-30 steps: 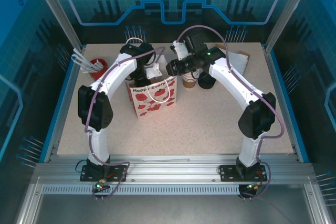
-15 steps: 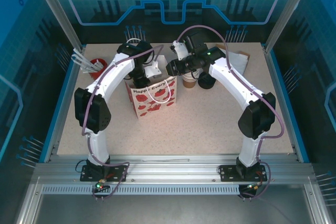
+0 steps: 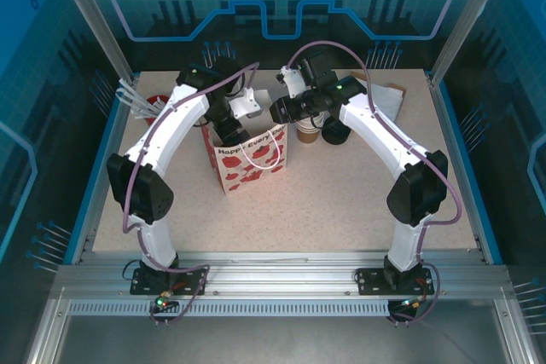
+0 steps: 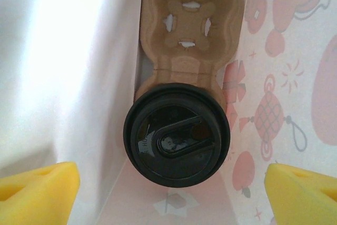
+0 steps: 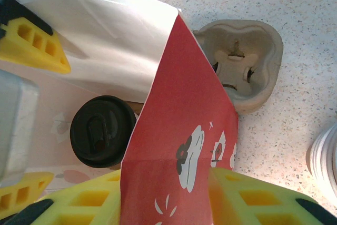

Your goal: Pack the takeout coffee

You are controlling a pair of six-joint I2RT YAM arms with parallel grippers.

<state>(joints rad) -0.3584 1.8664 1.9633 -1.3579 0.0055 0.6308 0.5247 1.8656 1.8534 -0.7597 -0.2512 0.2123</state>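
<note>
The takeout coffee (image 4: 176, 133), a cup under a round black lid, stands in one slot of a brown pulp carrier (image 4: 189, 30) at the bottom of the white apple-print gift bag (image 3: 247, 159). My left gripper (image 4: 168, 198) hangs open straight above the lid, with its yellow fingertips (image 4: 39, 188) wide apart and nothing between them. In the top view the left gripper (image 3: 229, 128) is at the bag's mouth. My right gripper (image 5: 168, 204) is partly open at the bag's red side panel (image 5: 179, 140), holding the bag open; the black lid (image 5: 102, 130) shows beside that panel.
A second pulp carrier (image 5: 245, 61) lies on the speckled table just right of the bag. A stack of white cups (image 5: 324, 156) and a loose black lid (image 3: 334, 132) sit farther right. A red holder with straws (image 3: 153, 108) stands back left, and paper (image 3: 384, 95) back right.
The left arm's elbow has swung left and its wrist has drawn up and back over the bag mouth. The right arm and the bag have not moved.
</note>
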